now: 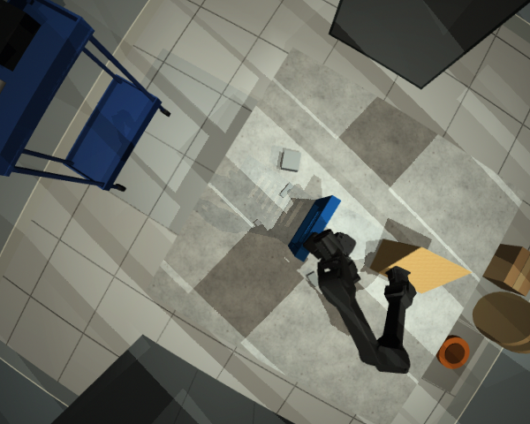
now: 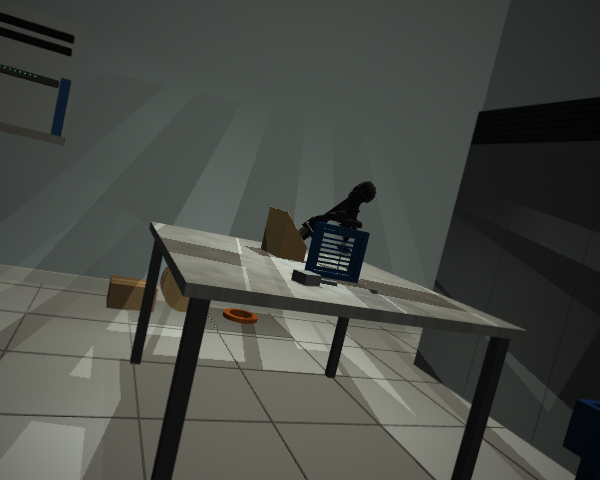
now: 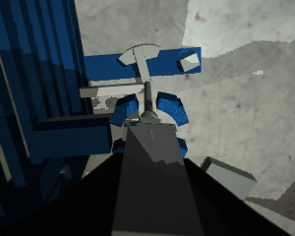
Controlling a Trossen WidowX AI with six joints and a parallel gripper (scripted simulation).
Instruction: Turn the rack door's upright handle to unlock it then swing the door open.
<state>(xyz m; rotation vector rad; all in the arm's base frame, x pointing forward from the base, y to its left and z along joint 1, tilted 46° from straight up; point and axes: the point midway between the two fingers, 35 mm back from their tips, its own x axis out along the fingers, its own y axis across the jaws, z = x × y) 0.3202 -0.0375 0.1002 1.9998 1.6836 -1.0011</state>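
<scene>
The blue rack (image 1: 329,208) (image 2: 313,250) (image 3: 71,44) stands upright on the table (image 1: 242,291) (image 2: 207,268); its slats fill the left of the wrist view. My gripper (image 1: 312,242) (image 3: 150,164) is at the rack's near side, shut on the upright grey handle (image 3: 154,192). The handle stands large in the middle of the wrist view, with a black finger against each side. No opening between door and frame shows in the top and exterior views, though the gripper covers part of that side. The handle's turn angle is hard to tell.
A tan wedge-shaped block (image 1: 432,268) (image 2: 279,235) stands beside the arm. A grey block (image 1: 290,159) (image 2: 306,277) and a small grey piece (image 1: 285,189) lie beyond the rack. A pale block (image 3: 229,178) shows at the lower right of the wrist view.
</scene>
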